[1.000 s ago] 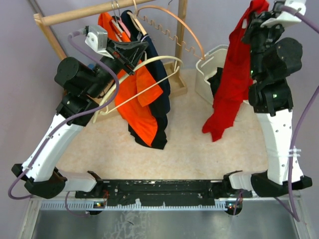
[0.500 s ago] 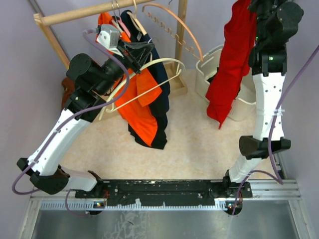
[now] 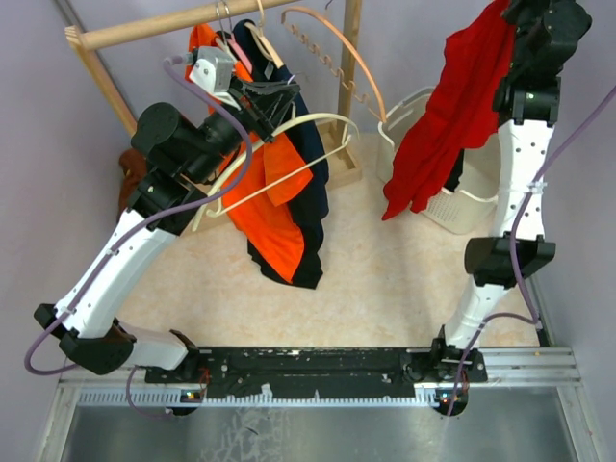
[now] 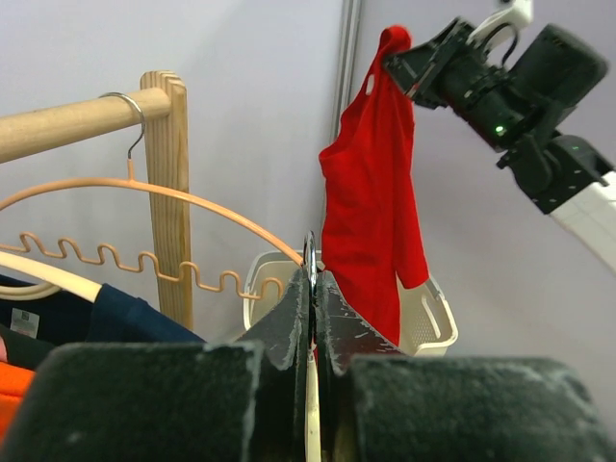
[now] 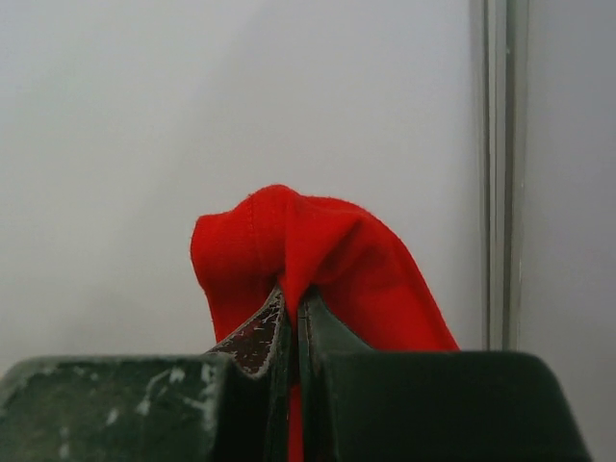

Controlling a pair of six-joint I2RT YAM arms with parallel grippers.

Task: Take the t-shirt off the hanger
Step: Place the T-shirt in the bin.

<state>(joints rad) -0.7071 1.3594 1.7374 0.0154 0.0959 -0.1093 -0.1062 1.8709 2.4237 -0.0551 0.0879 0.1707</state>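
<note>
Lilac walls [image 3: 48, 144] close round a beige bench [image 3: 385, 289], with a wooden rail [image 3: 164, 26] across the far left. You have your left hand [image 4: 312, 281] clenched on the cream hanger [image 3: 310, 116], which sits tilted in front of an orange garment [image 3: 269, 202] and a navy garment [image 3: 314, 173] hanging below the rail; a peach hanger [image 3: 337, 38] hooks over the rail beside them. Your right hand [image 5: 292, 300] is raised high at the far right, pinched tight on a bunched fold of the red t-shirt [image 3: 452, 115]. That t-shirt dangles well apart from the cream hanger, its lower edge over the white basket [image 3: 460, 210] on the bench's far right
</note>
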